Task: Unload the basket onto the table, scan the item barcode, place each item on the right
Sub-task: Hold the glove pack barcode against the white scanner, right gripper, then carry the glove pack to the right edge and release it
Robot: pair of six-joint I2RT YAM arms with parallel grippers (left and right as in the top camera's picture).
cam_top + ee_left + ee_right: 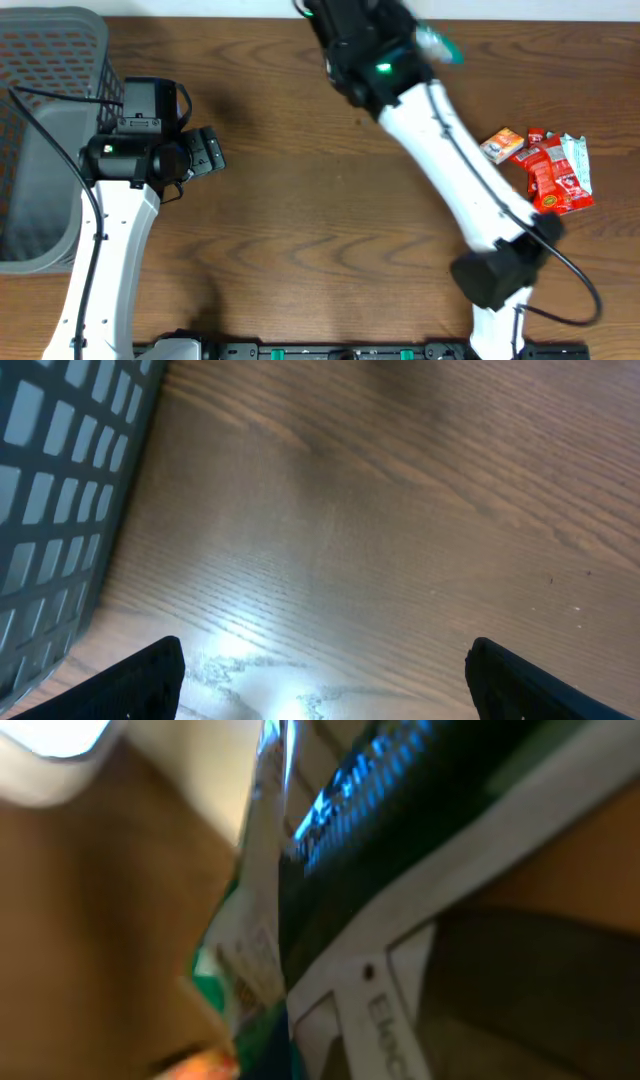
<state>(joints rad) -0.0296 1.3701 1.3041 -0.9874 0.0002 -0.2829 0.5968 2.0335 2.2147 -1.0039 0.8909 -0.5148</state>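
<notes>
**Entry: scan step, item in the air**

Right pincer: together, clamped on the green packet. The packet is thin, so my jaws nearly meet. I hold it raised over the far edge of the counter, near the middle, with the arm stretched long.

- Overhead, the packet sticks out to one side of my fingers and is blurred.
- In the right wrist view it fills the frame: green and white with a dark band. It is too blurred to pick out a barcode.
- Judgement: I grip it by one edge so that the printed faces are left uncovered for a reader.

Open question: I cannot find a scanner in any view.

Left pincer: apart, wide, holding nothing. It hovers over bare wood just beside the grey basket. Judgement: it is kept there to be clear of the right arm's reach. Whether it is also meant to serve the basket I cannot tell.

Other stock: the red packets and an orange packet lie close together on the right side of the counter, well apart from the held one. They are probably waiting their turn.

Progress, as I judge it: the item is picked and lifted, but the scan itself is not confirmed. The next move calls for setting the packet down on the right and letting it go.

Risks: the film may flex or glare, and an edge grip may slip.
</notes>
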